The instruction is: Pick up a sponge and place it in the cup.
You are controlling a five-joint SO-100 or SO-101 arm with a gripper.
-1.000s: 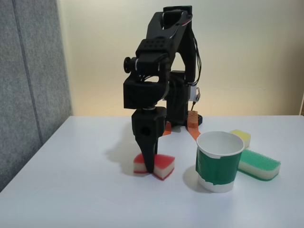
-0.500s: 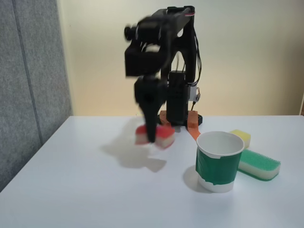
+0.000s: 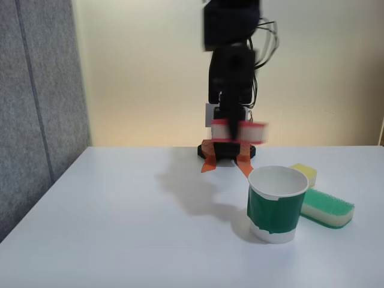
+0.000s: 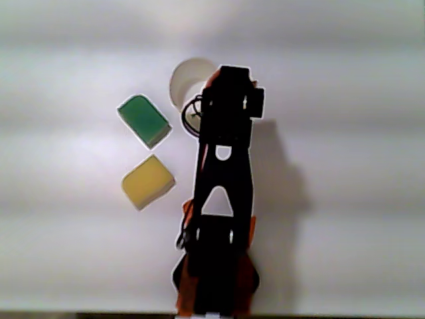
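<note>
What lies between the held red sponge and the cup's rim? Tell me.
In the fixed view, nothing lies between them: the sponge, blurred in the gripper, hangs in open air up and left of the cup.

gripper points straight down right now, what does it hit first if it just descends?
Probably the table, behind and left of the cup. In the fixed view the gripper, shut on the sponge, hangs left of the rim; the other view puts it near the rim, so clipping it is possible. Depth is unclear.

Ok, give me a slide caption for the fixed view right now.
Gripper holds the red sponge aloft behind the green-banded cup.
</note>
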